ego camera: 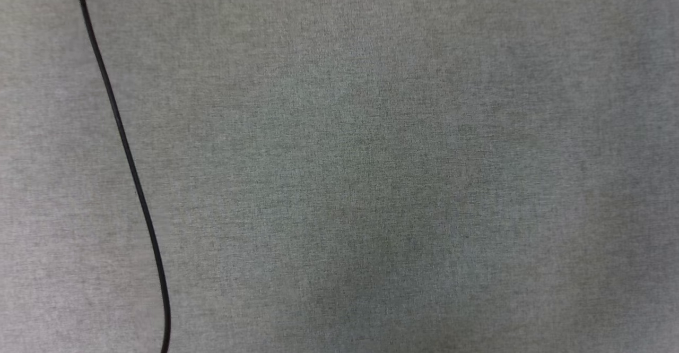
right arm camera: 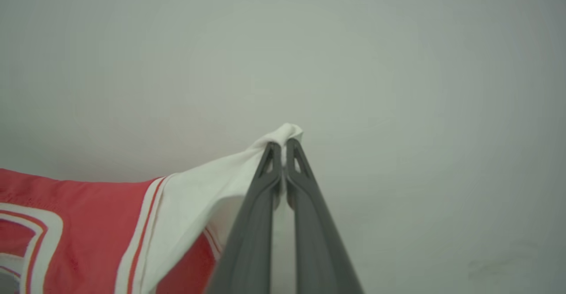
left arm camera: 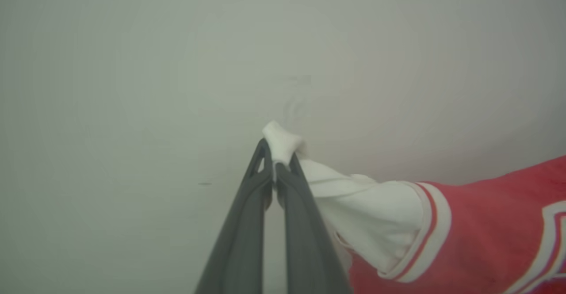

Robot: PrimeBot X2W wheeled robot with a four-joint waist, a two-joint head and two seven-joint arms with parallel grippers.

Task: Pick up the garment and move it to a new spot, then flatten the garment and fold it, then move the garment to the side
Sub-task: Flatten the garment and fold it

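two white sleeve tips of the garment (left arm camera: 486,223) are pinched by the clenched left gripper (left arm camera: 275,163) and right gripper (right arm camera: 284,147), red body hung between.

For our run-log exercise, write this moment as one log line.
garment: held by both white sleeves | left gripper: shut on garment | right gripper: shut on garment | head view: grey cloth, cable at left

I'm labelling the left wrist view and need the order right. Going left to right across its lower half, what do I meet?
Bare grey surface → left gripper, fingers pinched shut → white sleeve → white-and-red stripe trim → red body of the garment → white-outlined lettering at the right edge.
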